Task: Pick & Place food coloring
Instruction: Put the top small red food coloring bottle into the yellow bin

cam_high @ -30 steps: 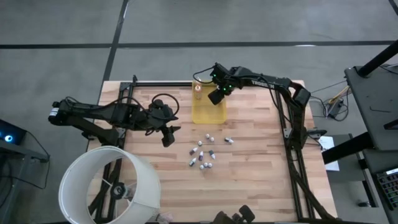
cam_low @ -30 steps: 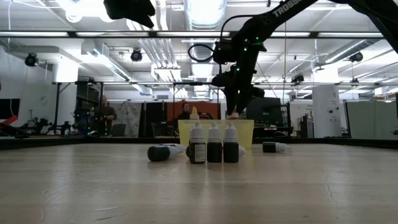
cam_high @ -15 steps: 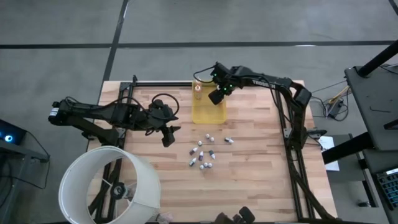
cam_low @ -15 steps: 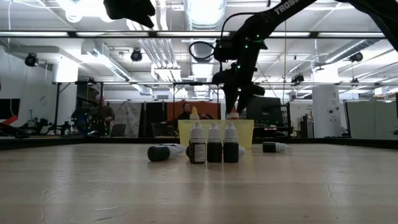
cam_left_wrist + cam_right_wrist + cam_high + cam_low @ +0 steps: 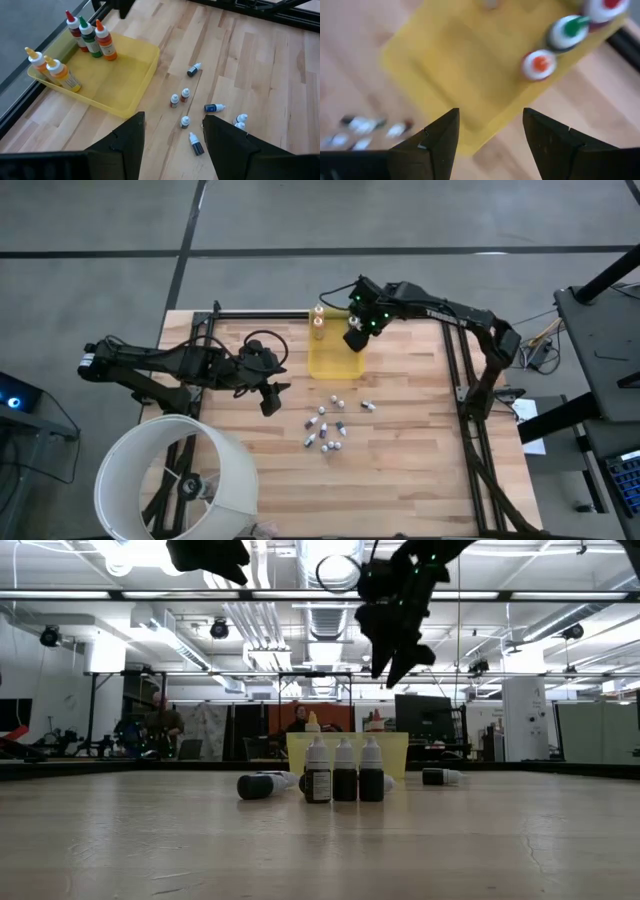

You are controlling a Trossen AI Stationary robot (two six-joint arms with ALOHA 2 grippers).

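A: Biggest first: the table is mostly bare in the lower half of the high view, so there is room to travel. The yellow tray sits at upper centre, its far end close to the table's back rail.

B: And the right gripper?

A: Hanging over the tray's right edge, fingers spread, holding nothing. Five bottles stand in the tray: three at one corner, two at another.

B: Next, I'd judge, it goes for the loose bottles below the tray at the middle of the frame.

A: Yes. They crowd together, some standing, some lying; take an outer one from straight above so the neighbours aren't knocked.

B: The left gripper?

A: Waiting left of the cluster, fingers apart, empty. Approach from the right side to keep clear of it.
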